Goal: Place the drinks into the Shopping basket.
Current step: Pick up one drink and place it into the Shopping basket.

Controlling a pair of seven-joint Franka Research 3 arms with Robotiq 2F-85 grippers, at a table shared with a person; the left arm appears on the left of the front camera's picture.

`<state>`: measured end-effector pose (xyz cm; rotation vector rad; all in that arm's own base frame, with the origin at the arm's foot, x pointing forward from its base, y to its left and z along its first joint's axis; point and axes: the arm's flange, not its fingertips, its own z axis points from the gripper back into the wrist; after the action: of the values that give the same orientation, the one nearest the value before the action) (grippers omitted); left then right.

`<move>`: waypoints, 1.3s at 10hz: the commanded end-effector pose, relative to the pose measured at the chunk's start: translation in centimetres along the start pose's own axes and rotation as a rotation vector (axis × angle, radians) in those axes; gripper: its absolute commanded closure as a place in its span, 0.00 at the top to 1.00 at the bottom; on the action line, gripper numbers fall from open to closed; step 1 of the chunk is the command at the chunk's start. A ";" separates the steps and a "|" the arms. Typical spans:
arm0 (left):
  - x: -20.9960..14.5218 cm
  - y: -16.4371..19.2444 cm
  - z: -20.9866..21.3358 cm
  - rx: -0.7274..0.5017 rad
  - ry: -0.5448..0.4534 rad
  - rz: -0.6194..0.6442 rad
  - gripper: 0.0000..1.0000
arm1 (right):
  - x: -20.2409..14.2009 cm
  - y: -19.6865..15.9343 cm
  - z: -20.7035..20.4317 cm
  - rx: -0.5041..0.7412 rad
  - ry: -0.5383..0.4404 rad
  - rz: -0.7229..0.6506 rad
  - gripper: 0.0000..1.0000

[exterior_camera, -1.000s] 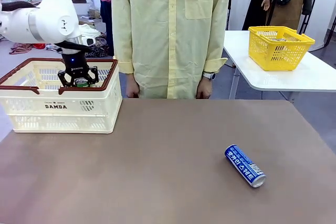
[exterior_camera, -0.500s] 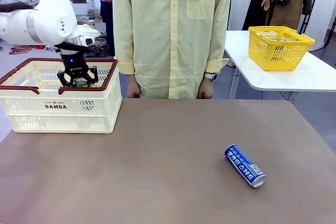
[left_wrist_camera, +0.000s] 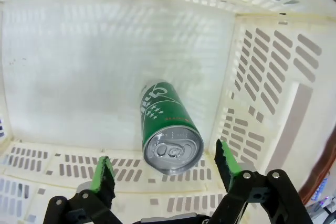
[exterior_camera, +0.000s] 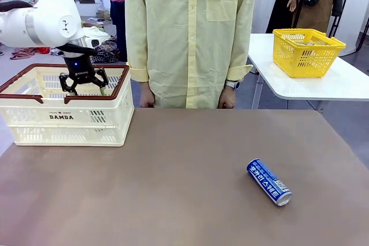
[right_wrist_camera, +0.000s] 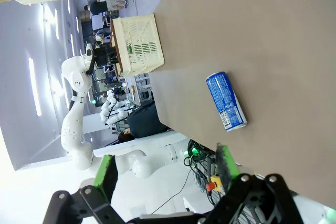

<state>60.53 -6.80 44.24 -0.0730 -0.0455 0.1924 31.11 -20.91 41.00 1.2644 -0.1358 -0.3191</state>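
The green and white drink can (left_wrist_camera: 167, 124) is inside the cream Shopping basket (exterior_camera: 63, 116), clear of both fingers, tilted with its silver top towards the camera. My left gripper (exterior_camera: 86, 88) hangs open just above it, within the basket's brown rim; in the left wrist view the left gripper (left_wrist_camera: 165, 167) has its green pads spread either side of the can. The blue drink can (exterior_camera: 269, 182) lies on its side on the brown table at the right, and the right wrist view shows the blue can (right_wrist_camera: 226, 102) ahead of my open, empty right gripper (right_wrist_camera: 165, 169).
A person in a pale yellow shirt stands at the table's far edge, hands (exterior_camera: 225, 97) hanging down by the edge. A yellow basket (exterior_camera: 308, 52) sits on a separate white table at the back right. The Shopping basket's slotted wall (left_wrist_camera: 273, 77) stands close around the left fingers.
My left gripper has opened and let go of the green can, which has dropped out from between the fingers into the basket. The gripper has also risen slightly. The blue can has not moved.
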 end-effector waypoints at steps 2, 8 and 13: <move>-2.4 2.4 3.5 -0.113 -0.090 -0.014 1.00 | 0.0 0.1 0.2 0.008 0.001 0.004 1.00; -20.3 12.6 10.7 -0.660 -0.167 -0.501 1.00 | 0.0 0.1 0.2 0.008 0.001 0.004 1.00; -20.7 24.8 -0.6 -1.409 -0.127 -0.278 1.00 | 0.0 0.1 0.2 0.008 0.001 0.004 1.00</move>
<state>31.38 12.18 42.13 -1.3160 -0.3133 -0.2652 31.10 -20.93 40.99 1.2649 -0.1358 -0.3196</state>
